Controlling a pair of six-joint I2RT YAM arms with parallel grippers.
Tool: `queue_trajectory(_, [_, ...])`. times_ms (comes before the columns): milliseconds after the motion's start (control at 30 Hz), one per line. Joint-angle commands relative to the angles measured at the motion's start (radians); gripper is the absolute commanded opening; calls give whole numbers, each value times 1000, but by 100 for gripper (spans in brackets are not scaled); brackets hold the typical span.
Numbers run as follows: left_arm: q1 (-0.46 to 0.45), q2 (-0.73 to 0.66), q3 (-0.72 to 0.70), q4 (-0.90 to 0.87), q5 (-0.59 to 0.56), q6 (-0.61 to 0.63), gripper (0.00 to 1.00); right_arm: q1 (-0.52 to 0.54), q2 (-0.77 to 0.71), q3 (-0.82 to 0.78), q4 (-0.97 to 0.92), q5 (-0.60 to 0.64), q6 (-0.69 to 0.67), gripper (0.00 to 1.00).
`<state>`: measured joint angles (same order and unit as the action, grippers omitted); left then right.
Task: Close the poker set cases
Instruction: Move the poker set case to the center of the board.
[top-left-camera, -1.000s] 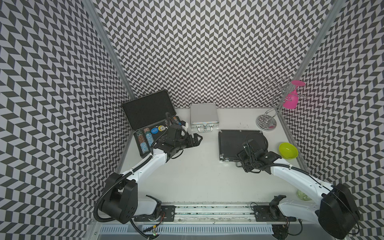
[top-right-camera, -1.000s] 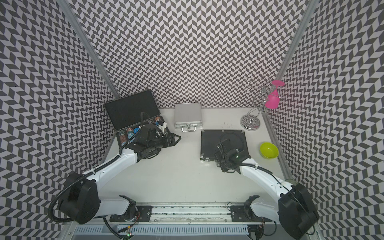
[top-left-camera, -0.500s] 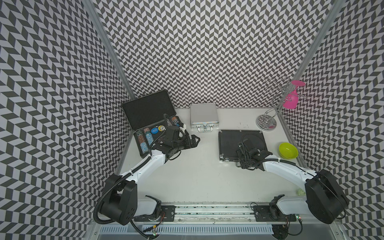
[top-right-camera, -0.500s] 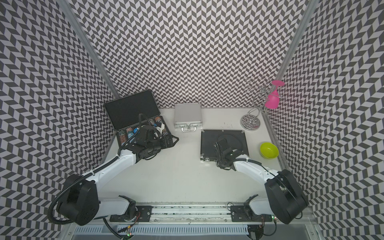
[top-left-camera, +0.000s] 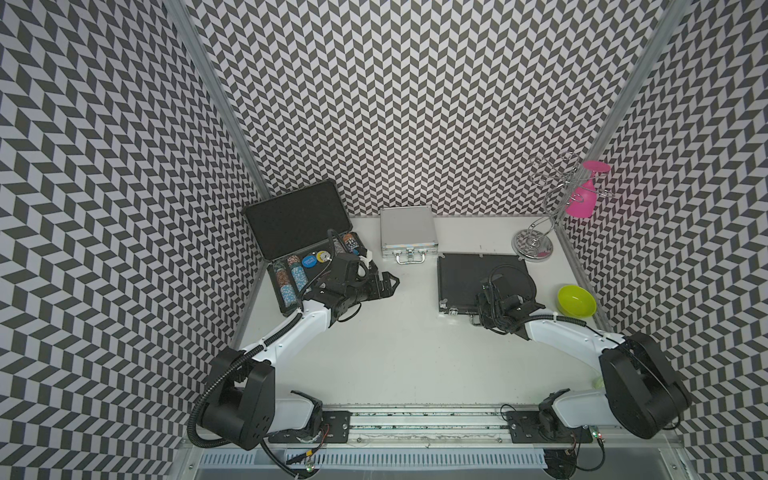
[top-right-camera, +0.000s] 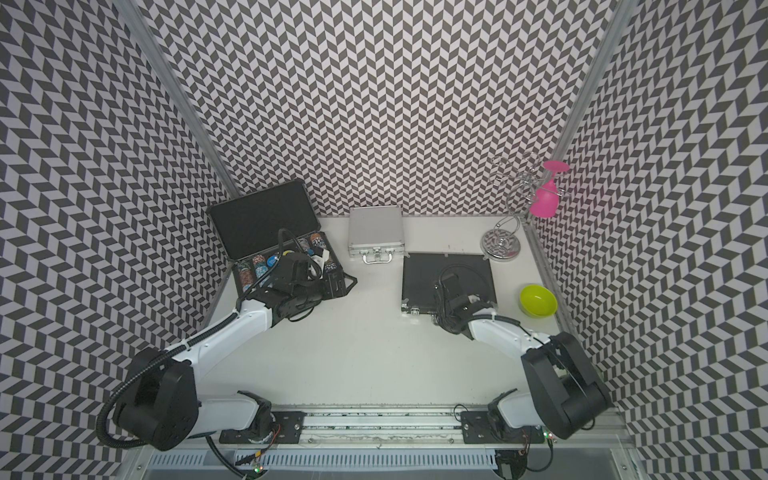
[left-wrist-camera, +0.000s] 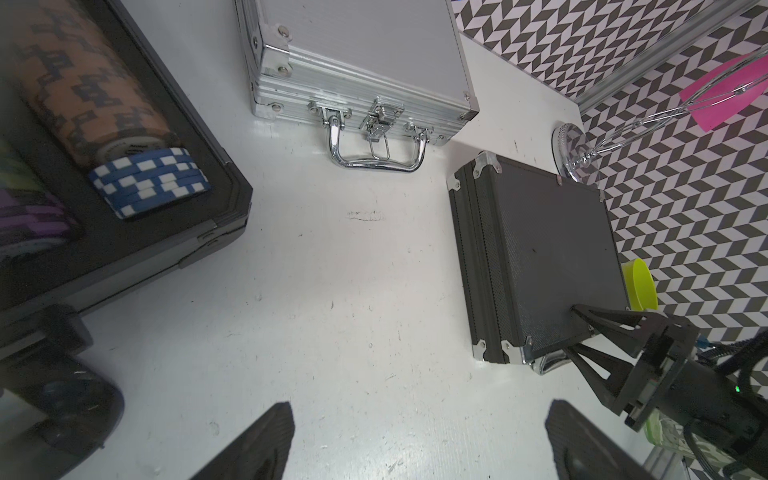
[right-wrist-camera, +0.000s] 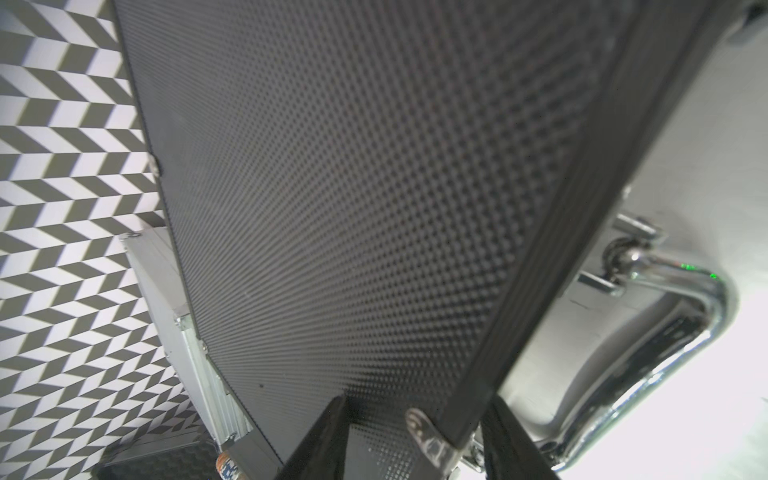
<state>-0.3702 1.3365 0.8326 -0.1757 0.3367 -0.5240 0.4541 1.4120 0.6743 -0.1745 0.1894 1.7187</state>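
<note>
The large black case (top-left-camera: 297, 216) stands open at the far left, lid raised, poker chips (top-left-camera: 291, 276) in its base. The small silver case (top-left-camera: 407, 228) lies shut at the back middle, and the medium black case (top-left-camera: 465, 278) lies shut at the right. My left gripper (top-left-camera: 392, 285) hovers open and empty over the table beside the large case's right end (left-wrist-camera: 419, 411). My right gripper (right-wrist-camera: 415, 403) is at the medium case's front edge (right-wrist-camera: 353, 187). One finger lies over the lid, the other by the front wall near the latch and chrome handle (right-wrist-camera: 665, 332).
A lime green bowl (top-left-camera: 577, 301) sits to the right of the medium case. A chrome wire glass rack (top-left-camera: 534, 245) holding a pink glass (top-left-camera: 582, 199) stands in the back right corner. Patterned walls close in the left, back and right sides.
My right gripper has pushed in over the medium case's front edge and its jaws have narrowed around it. The left arm has barely shifted.
</note>
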Motion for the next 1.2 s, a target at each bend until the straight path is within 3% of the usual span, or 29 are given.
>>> queue_trajectory(0, [8, 10, -7, 6, -4, 8, 97, -22, 53, -45, 40, 15, 9, 49])
queue_trajectory(1167, [-22, 126, 25, 22, -70, 14, 95, -202, 171, 59, 49, 37, -116, 50])
